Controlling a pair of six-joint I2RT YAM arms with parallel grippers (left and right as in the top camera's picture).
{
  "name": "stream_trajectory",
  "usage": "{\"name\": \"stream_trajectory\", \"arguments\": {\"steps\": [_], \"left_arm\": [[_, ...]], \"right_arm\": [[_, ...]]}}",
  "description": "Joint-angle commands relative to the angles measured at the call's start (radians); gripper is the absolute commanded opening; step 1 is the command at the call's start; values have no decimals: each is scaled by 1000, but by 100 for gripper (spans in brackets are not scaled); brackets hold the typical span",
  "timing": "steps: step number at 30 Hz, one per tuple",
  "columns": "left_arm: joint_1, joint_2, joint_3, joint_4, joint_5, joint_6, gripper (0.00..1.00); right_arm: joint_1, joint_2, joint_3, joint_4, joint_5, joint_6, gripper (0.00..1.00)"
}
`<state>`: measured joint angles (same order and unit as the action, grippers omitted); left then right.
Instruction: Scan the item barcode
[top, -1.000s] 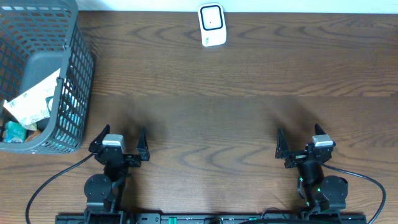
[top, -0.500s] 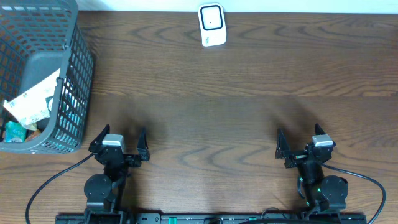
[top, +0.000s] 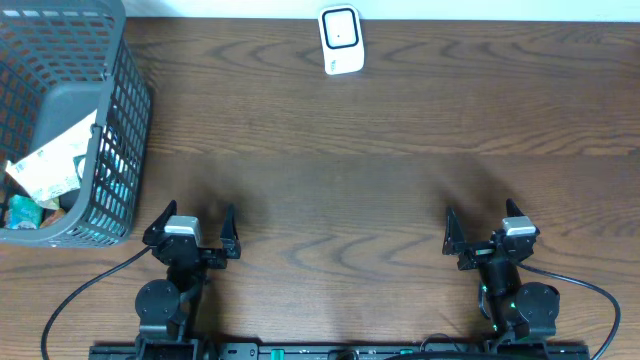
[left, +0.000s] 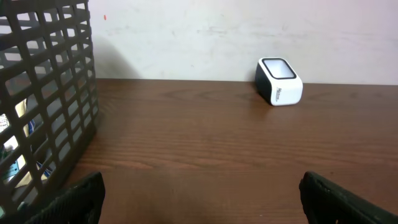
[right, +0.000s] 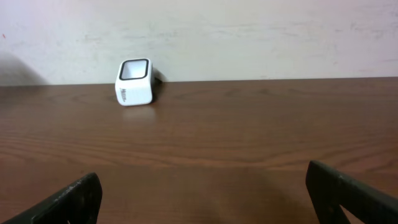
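Shows a pale paper packet (top: 50, 160) with greenish print, lying tilted inside a dark grey mesh basket (top: 125, 110) at the left end of a dark wooden table (top: 400, 150). Rests against the inner side of the basket's right wall. Has a smaller teal item (top: 20, 212) just beside it, at the basket's near-left corner, partly hidden by the rim. Too small to tell any barcode on either one.

Well apart from the basket, at the middle of the table's far edge: a small white barcode scanner (top: 341, 40) with a dark, rounded window on its slanted face, standing upright against a pale wall (left: 205, 31).

At the near edge, left pincer (top: 195, 216) spread wide, holding nothing, hanging well above bare wood just beside the basket's near-right corner. From its wrist camera, only the two dark fingertips (left: 74, 199) at the bottom corners, with the basket wall at left and the scanner far ahead to the right.

Further right along the near edge, right pincer (top: 482, 228) equally wide, holding nothing, over bare wood. From its wrist camera, fingertips (right: 68, 199) at the bottom corners and the scanner far ahead to the left.
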<state>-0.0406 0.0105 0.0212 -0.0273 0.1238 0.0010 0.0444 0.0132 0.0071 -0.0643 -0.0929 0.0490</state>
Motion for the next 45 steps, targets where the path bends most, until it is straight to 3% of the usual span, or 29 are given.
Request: {"name": "stream_trajectory", "arguments": {"steps": [1, 13, 15, 18, 26, 32, 37, 39, 41, 43, 44, 45], "left_arm": [[5, -6, -17, -36, -5, 14, 98], [5, -6, -17, -29, -3, 12, 98], [5, -6, -17, 149, 152, -113, 98], [5, -6, -17, 254, 227, -134, 98], [5, -6, -17, 672, 223, -134, 98], [5, 6, 59, 782, 106, -108, 98], [5, 114, 230, 735, 56, -5, 98], [5, 190, 346, 607, 15, -4, 98], [5, 317, 547, 345, 12, 0, 98], [5, 444, 724, 132, 142, 57, 98], [5, 525, 809, 45, 285, 59, 98], [5, 554, 837, 18, 342, 58, 98]], "right_arm": [[9, 3, -2, -4, 5, 13, 99], [9, 3, -2, -4, 5, 13, 99], [9, 3, -2, -4, 5, 14, 99], [9, 3, -2, -4, 5, 13, 99], [9, 3, -2, -4, 5, 13, 99], [9, 3, -2, -4, 5, 13, 99], [9, 3, -2, -4, 5, 14, 99], [9, 3, -2, -4, 5, 13, 99], [9, 3, -2, -4, 5, 13, 99], [9, 3, -2, -4, 5, 13, 99], [9, 3, -2, -4, 5, 13, 99], [9, 3, -2, -4, 5, 14, 99]]}}
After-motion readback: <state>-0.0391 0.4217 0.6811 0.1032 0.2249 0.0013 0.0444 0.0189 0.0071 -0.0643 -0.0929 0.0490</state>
